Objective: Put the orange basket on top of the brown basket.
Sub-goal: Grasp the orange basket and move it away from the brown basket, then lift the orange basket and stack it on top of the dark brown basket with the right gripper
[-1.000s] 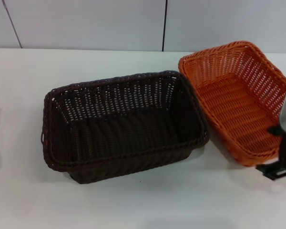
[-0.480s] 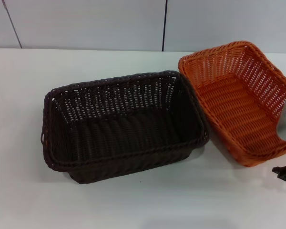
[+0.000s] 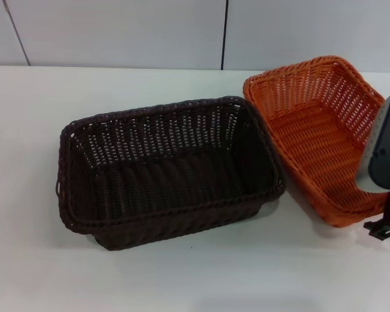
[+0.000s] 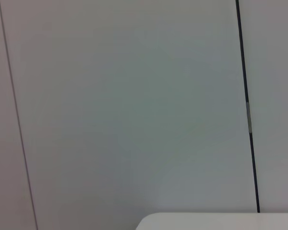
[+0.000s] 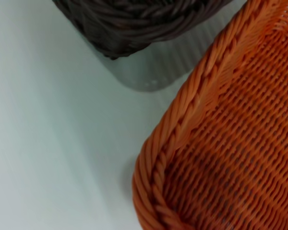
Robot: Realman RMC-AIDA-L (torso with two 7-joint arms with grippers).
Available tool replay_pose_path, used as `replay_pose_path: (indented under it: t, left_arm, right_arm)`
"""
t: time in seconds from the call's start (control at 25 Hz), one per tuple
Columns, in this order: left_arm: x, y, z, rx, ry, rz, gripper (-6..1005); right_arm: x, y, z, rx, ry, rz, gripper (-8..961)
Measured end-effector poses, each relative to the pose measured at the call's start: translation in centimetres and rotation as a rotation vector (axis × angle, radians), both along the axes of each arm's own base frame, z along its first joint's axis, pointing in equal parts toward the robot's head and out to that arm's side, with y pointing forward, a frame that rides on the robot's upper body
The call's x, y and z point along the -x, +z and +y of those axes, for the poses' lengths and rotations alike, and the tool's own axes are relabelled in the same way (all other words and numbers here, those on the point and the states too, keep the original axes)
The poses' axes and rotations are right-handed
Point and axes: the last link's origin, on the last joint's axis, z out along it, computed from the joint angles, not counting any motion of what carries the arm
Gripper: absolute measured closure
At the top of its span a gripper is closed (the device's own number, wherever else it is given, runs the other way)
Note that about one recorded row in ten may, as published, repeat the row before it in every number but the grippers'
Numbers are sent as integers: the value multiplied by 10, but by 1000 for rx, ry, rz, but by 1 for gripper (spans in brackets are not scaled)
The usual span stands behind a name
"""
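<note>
The orange basket (image 3: 318, 133) sits on the white table at the right, angled, with its near left side close beside the brown basket (image 3: 166, 169) at the middle. Both are empty. My right arm comes in from the right edge, and its gripper (image 3: 382, 227) hangs just outside the orange basket's near right corner. The right wrist view looks down on the orange basket's braided corner rim (image 5: 182, 129), with a corner of the brown basket (image 5: 134, 19) beyond it. My left gripper is out of sight; its wrist view shows mostly wall.
The white table (image 3: 182, 279) stretches open in front of and to the left of the baskets. A grey panelled wall (image 3: 117, 32) rises behind the table's far edge. A table corner (image 4: 216, 221) shows in the left wrist view.
My right arm has shifted at the right edge and tilted, so its dark housing now leans over the orange basket's right rim. Neither basket has moved.
</note>
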Motion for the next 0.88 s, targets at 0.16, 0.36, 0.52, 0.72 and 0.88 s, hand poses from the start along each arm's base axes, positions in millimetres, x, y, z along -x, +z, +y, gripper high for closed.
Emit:
replay_pose_path:
  t: [0.16, 0.36, 0.52, 0.72, 0.88]
  left_arm:
    - [2, 0, 0, 5, 10, -2, 197]
    - [4, 0, -1, 9, 20, 1, 197]
    - [4, 1, 0, 11, 20, 6, 197]
    - [4, 2, 1, 11, 19, 9, 197]
    - [4, 2, 1, 11, 20, 10, 197]
  right_arm:
    - [1, -2, 2, -4, 14, -2, 155]
    - [-4, -7, 5, 4, -3, -6, 223]
    - [-5, -8, 9, -16, -12, 5, 355]
    - [11, 1, 19, -110, -15, 60, 595]
    - [28, 14, 33, -202, -19, 117, 631]
